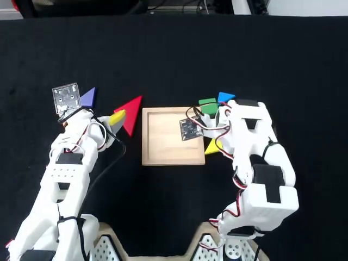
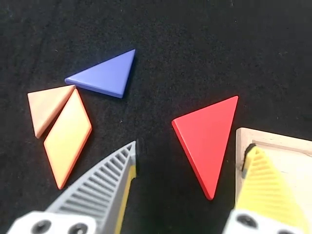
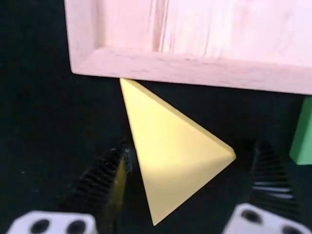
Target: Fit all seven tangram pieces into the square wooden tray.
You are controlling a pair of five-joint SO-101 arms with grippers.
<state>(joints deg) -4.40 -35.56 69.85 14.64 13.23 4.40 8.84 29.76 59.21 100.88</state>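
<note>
Closest to the left wrist lens, left gripper (image 2: 194,147): gapes wide, grips nothing. Grey ribbed finger (image 2: 105,190) on one side, yellow finger (image 2: 263,178) on the other, the latter over a corner of the square wooden tray (image 2: 278,141). In the gap, flat on the black cloth (image 2: 204,34), red triangle (image 2: 207,141), clear of both fingers. Past the grey finger, orange parallelogram (image 2: 68,136), edge to edge with a pale peach triangle (image 2: 46,107). Farther still, violet-blue triangle (image 2: 105,75), one tip just beside the peach one's corner.

Closest to the right wrist lens, right gripper (image 3: 192,146): likewise spread wide, clamps nothing. Two dark ribbed fingers (image 3: 105,180) flanking the yellow triangle (image 3: 170,156), flat on the cloth, near both, pinched by neither. Beyond it, the tray's outer wall, met by the triangle's far corner. Off to one side, green piece (image 3: 302,136), near that wall and apart from the yellow triangle.

From above: tray on the cloth, midway between the two arms. Red triangle just outside the tray edge on the left arm's side. Yellow triangle against the opposite edge, on the right arm's side. Past the right gripper, the green piece again, and just beside it a blue piece (image 1: 224,98). Every piece named here outside the tray.
</note>
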